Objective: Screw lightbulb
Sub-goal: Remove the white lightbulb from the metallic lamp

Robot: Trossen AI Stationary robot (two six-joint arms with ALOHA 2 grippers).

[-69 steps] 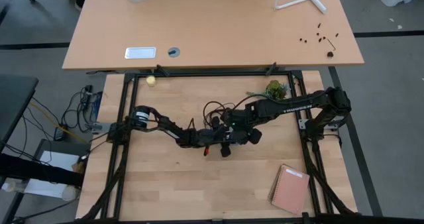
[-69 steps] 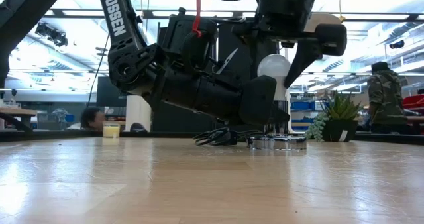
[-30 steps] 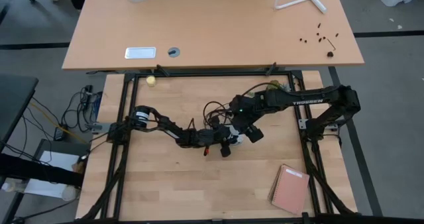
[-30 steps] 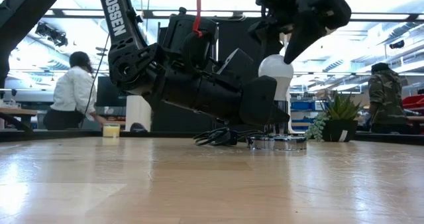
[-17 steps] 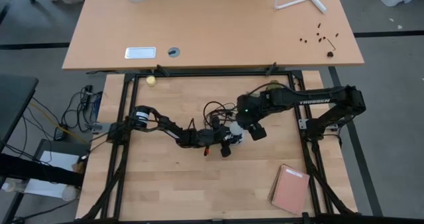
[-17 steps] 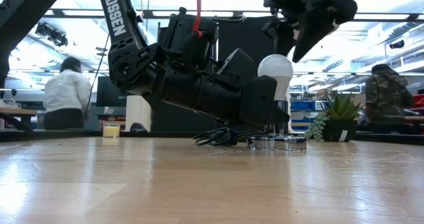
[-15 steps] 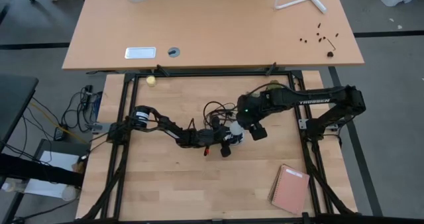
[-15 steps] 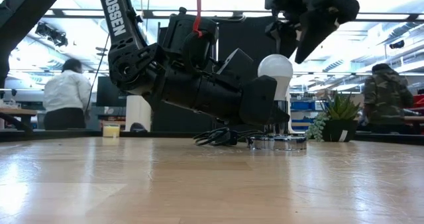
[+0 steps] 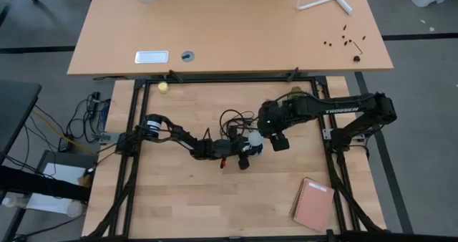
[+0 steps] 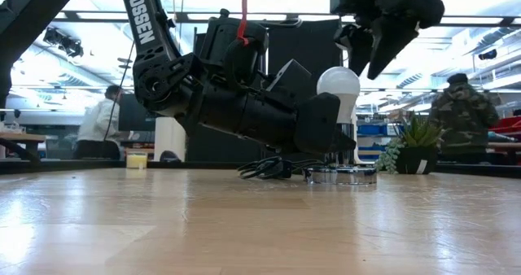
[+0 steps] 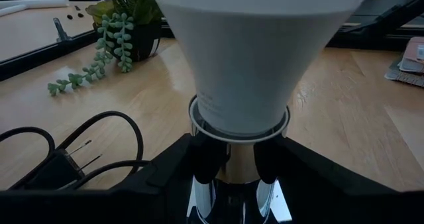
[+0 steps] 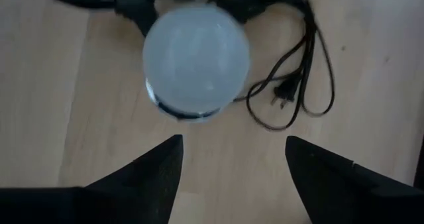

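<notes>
Standing upright at the centre of the high view: the lightbulb (image 9: 255,139), long axis vertical, white dome pointing up and greyish screw base pointing down into the socket (image 10: 341,174), a round silver disc resting flat on the tabletop (image 10: 260,226). Showing right of centre in the low view, the dome (image 10: 338,83) rising above the dark bulk of the left arm. Clamping on the silver collar just under the bulb's neck (image 11: 237,85): the left gripper (image 11: 236,177), lying low along the wood, one dark finger on either side of the metal. Hovering above the dome without touching it: the right gripper (image 10: 371,51), fingers (image 12: 142,174) spread apart and pointing down, holding nothing; bulb (image 12: 197,57) appearing from directly overhead in the right wrist view, in the upper middle of that frame. Trailing from the socket across the wood: a black cord (image 12: 301,78) ending in a plug. Compared with a second ago: the right gripper now lifting clear and sitting higher in the upper right of the low view, having let go of the dome; bulb, socket and left gripper staying where they were.
</notes>
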